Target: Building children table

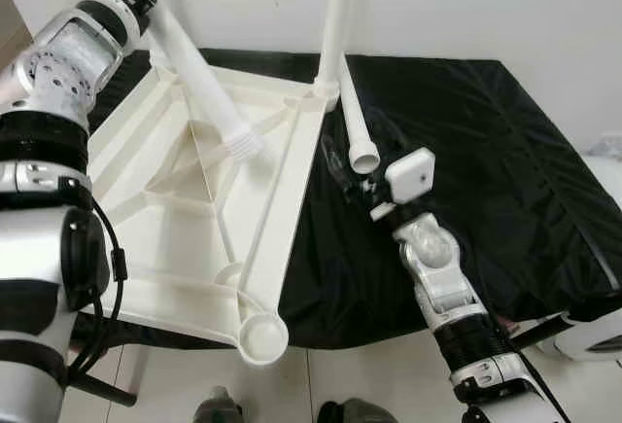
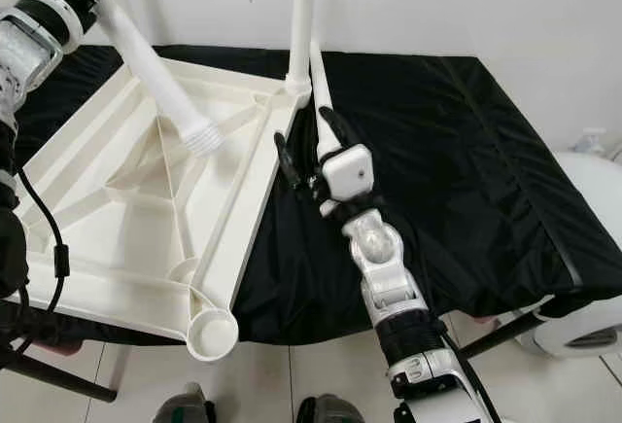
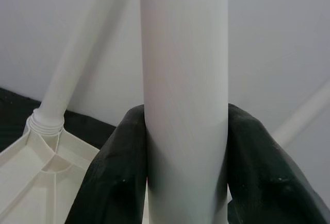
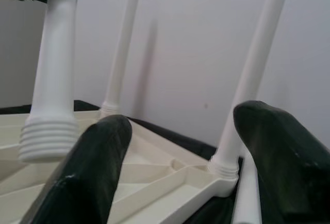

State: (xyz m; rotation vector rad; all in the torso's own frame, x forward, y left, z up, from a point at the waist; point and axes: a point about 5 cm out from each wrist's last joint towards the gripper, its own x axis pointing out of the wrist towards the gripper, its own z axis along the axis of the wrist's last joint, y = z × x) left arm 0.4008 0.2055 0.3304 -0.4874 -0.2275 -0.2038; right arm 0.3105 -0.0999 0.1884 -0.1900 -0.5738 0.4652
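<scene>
Our left gripper (image 3: 185,183) is clamped on a white leg (image 1: 199,78), its threaded end hanging over the upturned tabletop (image 1: 126,199). Our right gripper (image 2: 306,156) stands wide open, holding nothing, just beside the tabletop's edge, by a loose leg (image 1: 358,131) on the black cloth (image 1: 486,170). Another leg (image 1: 333,24) stands upright in the tabletop's far corner.

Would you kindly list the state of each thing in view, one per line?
Tabletop: upside down on the black cloth, ribbed underside up.
Far-corner leg: screwed in, upright.
Held leg: tilted, threaded end above the tabletop, not in a socket.
Loose leg: lying on the cloth.
Near-corner socket: empty.
Left gripper: shut on the held leg.
Right gripper: open, beside the loose leg.
</scene>
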